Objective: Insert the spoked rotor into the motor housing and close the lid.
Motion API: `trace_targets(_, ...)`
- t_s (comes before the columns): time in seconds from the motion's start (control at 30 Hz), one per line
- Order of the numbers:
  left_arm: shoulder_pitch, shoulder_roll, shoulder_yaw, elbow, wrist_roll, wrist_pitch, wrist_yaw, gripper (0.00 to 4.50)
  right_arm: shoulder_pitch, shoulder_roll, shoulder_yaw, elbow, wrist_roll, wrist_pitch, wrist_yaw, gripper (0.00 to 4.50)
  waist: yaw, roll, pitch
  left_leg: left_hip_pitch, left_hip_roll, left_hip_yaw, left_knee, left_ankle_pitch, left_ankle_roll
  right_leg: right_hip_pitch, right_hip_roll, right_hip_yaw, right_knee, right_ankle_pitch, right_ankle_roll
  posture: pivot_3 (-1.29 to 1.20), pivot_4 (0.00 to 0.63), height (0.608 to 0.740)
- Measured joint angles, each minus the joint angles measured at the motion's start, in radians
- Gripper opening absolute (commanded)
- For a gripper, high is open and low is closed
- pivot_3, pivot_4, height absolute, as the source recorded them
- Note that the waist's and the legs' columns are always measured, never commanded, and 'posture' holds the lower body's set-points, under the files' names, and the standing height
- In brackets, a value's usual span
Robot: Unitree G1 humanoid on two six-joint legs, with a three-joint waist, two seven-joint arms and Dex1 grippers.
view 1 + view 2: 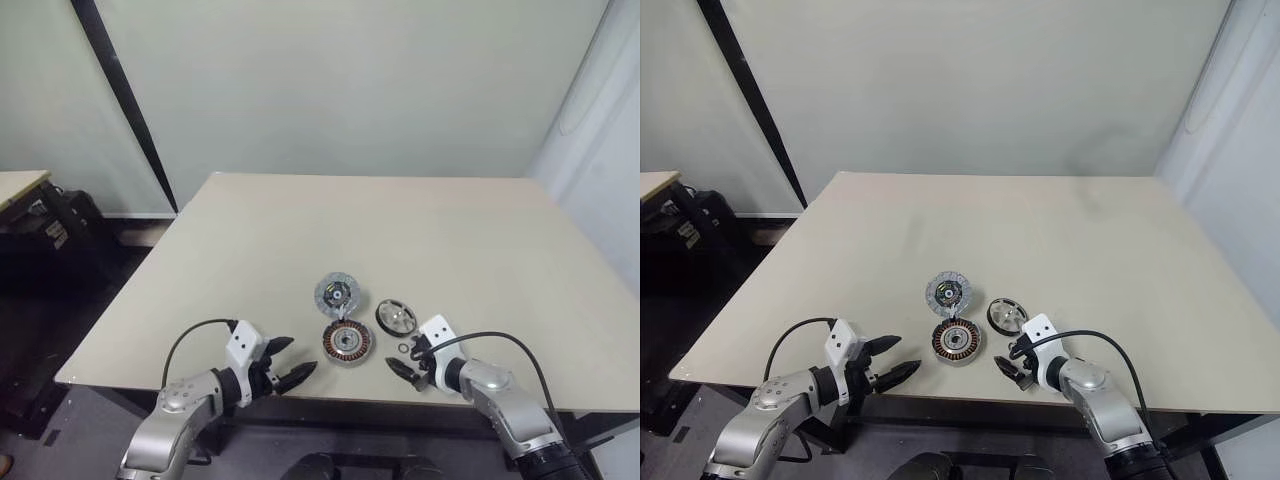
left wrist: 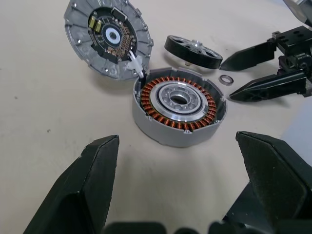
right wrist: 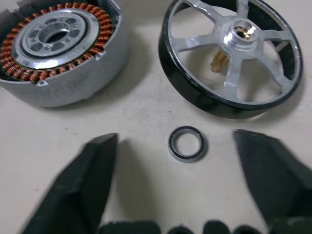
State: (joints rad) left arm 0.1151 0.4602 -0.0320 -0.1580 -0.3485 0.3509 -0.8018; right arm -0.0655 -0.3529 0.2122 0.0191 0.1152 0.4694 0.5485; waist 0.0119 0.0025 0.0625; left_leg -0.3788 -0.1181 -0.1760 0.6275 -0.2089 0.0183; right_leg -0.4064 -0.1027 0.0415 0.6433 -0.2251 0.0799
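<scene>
The motor housing (image 1: 346, 343), with copper windings around a silvery centre, sits near the table's front edge. The grey lid (image 1: 337, 294) stands tilted behind it, its inner face with a dark hub (image 2: 109, 39) showing and its edge touching the housing's rim. The spoked rotor (image 1: 396, 318), black-rimmed with silver spokes, lies tilted to the housing's right. My left gripper (image 1: 300, 356) is open, just left of the housing and pointing at it. My right gripper (image 1: 403, 358) is open in front of the rotor (image 3: 234, 53), its fingers (image 3: 92, 165) straddling a small dark ring (image 3: 186, 144) on the table.
The beige table (image 1: 250, 240) stretches far back and to both sides. Its front edge runs just below both grippers. A pale-topped desk with clutter (image 1: 40, 220) stands off to the left beyond the table.
</scene>
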Motion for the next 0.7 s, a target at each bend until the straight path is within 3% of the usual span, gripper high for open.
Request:
trace_targets(0.23,0.0,-0.004,-0.004,0.0,0.001,-0.006,0.003,4.13,0.004,-0.01,-0.002,-0.001,-0.001,-0.002,0.0,0.9,0.0,0.0,0.0,0.0,0.001,0.0,0.0,-0.001,-0.001,0.0,0.0,0.0,0.0,0.0,0.0,0.0,0.0,0.74)
trace_targets(0.5,0.0,-0.004,-0.004,0.0,0.002,-0.008,0.004,4.13,0.011,-0.01,-0.002,-0.013,0.0,0.003,-0.004,0.81,0.0,0.0,0.0,0.0,0.001,0.0,0.0,-0.001,-0.001,0.0,0.001,0.0,0.0,0.0,0.0,0.0,0.0,0.74)
trace_targets(0.7,0.0,-0.003,-0.001,0.002,-0.002,-0.008,0.004,4.13,0.02,-0.062,0.001,-0.166,0.039,0.113,0.066,0.81,0.0,0.0,0.0,0.0,0.002,0.0,0.0,-0.001,-0.001,-0.001,0.0,0.0,0.0,0.0,0.0,0.0,0.0,0.74)
